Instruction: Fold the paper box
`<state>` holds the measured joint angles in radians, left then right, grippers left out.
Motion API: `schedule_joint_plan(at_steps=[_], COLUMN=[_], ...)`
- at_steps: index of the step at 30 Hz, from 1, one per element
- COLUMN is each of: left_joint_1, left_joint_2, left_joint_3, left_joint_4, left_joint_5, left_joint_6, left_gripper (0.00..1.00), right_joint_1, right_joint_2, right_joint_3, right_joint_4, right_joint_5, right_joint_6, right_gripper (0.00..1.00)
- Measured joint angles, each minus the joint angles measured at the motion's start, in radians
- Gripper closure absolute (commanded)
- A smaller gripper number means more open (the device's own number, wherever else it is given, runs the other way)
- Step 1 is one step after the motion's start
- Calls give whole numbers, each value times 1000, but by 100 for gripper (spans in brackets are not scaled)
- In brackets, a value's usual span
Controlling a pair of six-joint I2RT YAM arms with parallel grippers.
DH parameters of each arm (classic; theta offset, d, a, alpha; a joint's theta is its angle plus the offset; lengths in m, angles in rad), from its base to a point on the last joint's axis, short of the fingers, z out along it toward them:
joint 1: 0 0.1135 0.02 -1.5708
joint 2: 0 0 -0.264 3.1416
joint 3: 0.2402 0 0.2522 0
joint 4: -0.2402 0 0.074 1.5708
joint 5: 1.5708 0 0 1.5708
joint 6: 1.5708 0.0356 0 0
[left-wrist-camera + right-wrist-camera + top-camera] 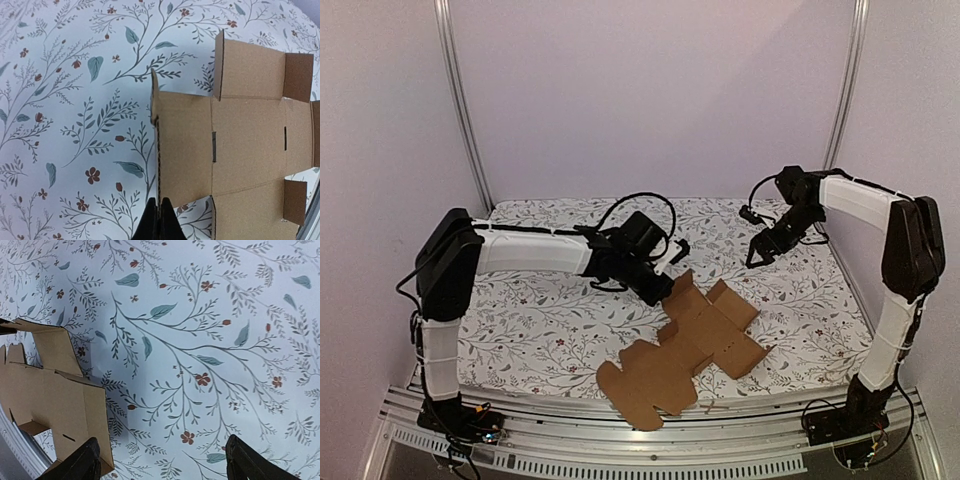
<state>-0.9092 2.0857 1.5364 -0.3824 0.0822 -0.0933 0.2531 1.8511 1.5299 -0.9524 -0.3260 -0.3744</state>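
Pale lilac walls (650, 90) and slim metal posts (460, 100) close in a table spread with a floral-print cloth (540, 330), and an aluminium rail (620, 440) runs along its near edge. From above, the paper box (690, 350) lies unfolded near the middle of the near edge, a flat brown die-cut sheet whose nearest flaps overhang the rail. The left arm reaches across the cloth, and the left gripper (665, 288) meets the sheet's far corner. The right gripper (760, 252) hangs over bare cloth further back and to the right, apart from the cardboard. In the left wrist view, the black fingers (165, 222) are pressed together at the bottom of the frame. They pinch the edge of a flap that stands up from the cloth. Beyond it the main panel lies flat, showing two short slots and notched tabs along its sides. In the right wrist view, the two fingers (80, 465) stand wide apart with nothing between them but patterned cloth. The cardboard fills the lower left, its far flap lifted and tilted. A dark tip, seemingly the other claw, grips the flap's top corner at the frame's left edge.
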Motion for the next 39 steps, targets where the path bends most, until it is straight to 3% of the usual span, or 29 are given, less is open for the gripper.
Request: schedule_joint_plan(at_steps=[8,14,28,31,39], left_joint_1=[-40,-40,-40,-40,-40], left_joint_2=[-141,-142,-142,-142,-142], left_joint_3=[-150,-166,-182,-186,-192], left_joint_4=[189,225,250,251,252], left_joint_5=[-54,-99,-127,-130,-143], left_joint_6=[15,15,14,15,15], left_gripper=[100,100,100,100,100], right_joint_1=[5,5,5,5,5], right_joint_2=[161,162,159,158,158], right_joint_3=[38,48,20,20,20], right_joint_4=[-211,-303,-342,-338,-337], right_joint_5=[-221,-291,-307,-303,-286], right_joint_6=[-55,-80,-114,-112,-104], right_gripper=[34,38,88,93,92])
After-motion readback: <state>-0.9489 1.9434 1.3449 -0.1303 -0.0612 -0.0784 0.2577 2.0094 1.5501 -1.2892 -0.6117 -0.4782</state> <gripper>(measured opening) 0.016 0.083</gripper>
